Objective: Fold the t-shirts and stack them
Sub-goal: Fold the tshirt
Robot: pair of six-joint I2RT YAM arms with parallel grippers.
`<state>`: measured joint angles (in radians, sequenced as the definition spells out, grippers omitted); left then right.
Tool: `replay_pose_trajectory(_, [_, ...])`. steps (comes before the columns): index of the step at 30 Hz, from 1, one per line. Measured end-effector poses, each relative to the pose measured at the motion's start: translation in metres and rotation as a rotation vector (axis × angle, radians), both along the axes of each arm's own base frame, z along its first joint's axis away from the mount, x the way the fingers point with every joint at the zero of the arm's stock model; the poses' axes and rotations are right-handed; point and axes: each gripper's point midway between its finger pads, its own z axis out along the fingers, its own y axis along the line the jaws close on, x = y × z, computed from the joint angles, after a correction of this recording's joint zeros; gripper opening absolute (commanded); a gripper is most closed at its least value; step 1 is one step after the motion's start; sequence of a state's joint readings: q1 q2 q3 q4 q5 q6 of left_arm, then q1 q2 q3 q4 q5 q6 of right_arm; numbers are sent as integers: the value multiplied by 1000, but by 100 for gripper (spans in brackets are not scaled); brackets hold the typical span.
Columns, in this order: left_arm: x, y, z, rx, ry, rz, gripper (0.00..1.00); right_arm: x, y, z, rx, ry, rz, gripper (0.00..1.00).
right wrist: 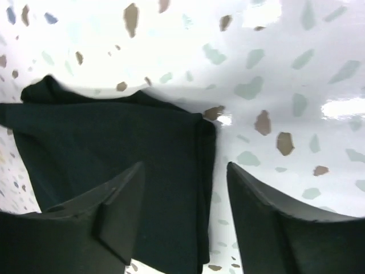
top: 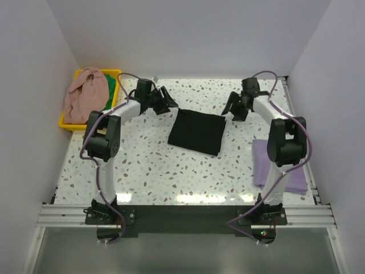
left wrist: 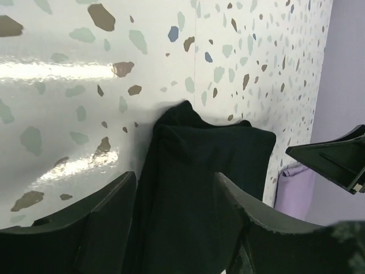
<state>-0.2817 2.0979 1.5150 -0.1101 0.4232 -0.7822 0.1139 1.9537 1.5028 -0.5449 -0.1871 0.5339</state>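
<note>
- Left claw (top: 166, 104) released, fingers spread, beside black t-shirt (top: 197, 131) at its far-left corner.
- Right claw (top: 231, 108) released, beside its far-right corner.
- Purple t-shirt (top: 260, 162) lies right.

Table (top: 148, 171) (speckled) bears black shirt (top: 197, 131), lilac shirt (top: 260, 165).

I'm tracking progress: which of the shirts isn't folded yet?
The pink shirt, heaped in the yellow bin at far left. The black shirt and the lavender shirt lie folded flat on the table.
</note>
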Motion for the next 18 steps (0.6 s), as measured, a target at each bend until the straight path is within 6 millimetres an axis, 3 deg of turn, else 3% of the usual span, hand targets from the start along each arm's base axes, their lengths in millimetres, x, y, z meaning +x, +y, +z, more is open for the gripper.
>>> replay_pose_trajectory(3, [4, 11, -2, -17, -7, 9, 62, 1, -13, -3, -11, 8, -23, 67])
replay_pose_trajectory(6, [0, 21, 8, -18, -39, 20, 52, 2, -18, 9, -20, -22, -37, 67])
replay_pose_trajectory(7, [-5, 22, 12, -17, -50, 22, 43, 0, -18, 13, -25, -44, -37, 67])
replay_pose_trajectory(9, [-18, 23, 20, -17, -59, 24, 35, -14, -11, 23, -39, -64, -27, 66])
replay_pose_trajectory(10, [-24, 21, 24, -16, -65, 21, 24, -21, -5, 28, -51, -78, -16, 65])
replay_pose_trajectory(13, [-33, 8, 33, -5, -91, 7, 5, -31, 31, 44, -51, -129, 56, 56])
replay_pose_trajectory(18, [-54, -26, 26, 14, -64, -32, 0, -21, 91, 36, 7, -156, 176, 47])
